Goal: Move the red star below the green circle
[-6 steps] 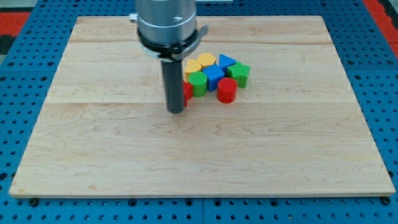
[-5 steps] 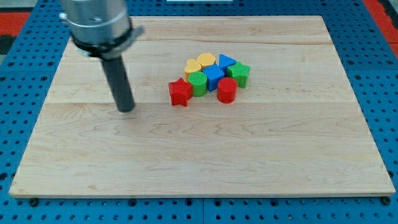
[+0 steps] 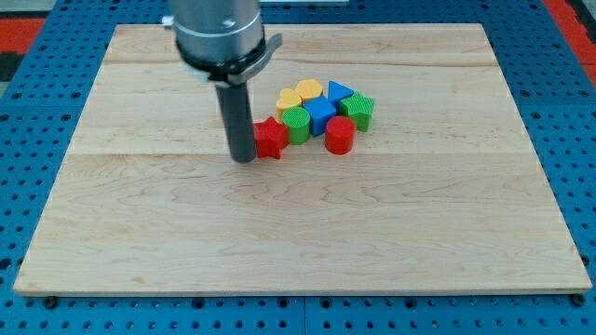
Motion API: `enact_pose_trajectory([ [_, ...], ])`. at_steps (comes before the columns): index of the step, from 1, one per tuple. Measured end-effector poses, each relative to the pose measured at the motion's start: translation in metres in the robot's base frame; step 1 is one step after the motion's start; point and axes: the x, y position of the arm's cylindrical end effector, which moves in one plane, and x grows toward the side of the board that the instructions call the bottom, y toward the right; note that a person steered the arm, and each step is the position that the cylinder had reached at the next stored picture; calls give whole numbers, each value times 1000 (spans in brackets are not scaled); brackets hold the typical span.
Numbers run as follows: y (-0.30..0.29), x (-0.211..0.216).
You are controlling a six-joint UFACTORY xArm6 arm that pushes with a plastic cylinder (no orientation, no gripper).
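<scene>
The red star [image 3: 272, 139] lies on the wooden board [image 3: 298, 242], touching the lower left side of the green circle [image 3: 296, 123]. My tip [image 3: 243, 159] stands right at the star's left edge, touching or nearly touching it. The rod partly hides the star's left points. The green circle sits at the left of a tight cluster of blocks.
The cluster holds a yellow heart [image 3: 291, 98], a second yellow block [image 3: 310, 89], a blue triangle [image 3: 340, 92], a blue block [image 3: 321, 114], a green block [image 3: 359, 109] and a red cylinder [image 3: 340, 135]. Blue pegboard [image 3: 577, 140] surrounds the board.
My tip was over the red star, swung out to the view's left, and has now come back right against the star's left edge. The blocks have not visibly moved.
</scene>
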Motion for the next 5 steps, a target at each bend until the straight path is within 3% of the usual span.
enact_pose_trajectory([
  [1,21,-14],
  [3,74,4],
  [5,58,20],
])
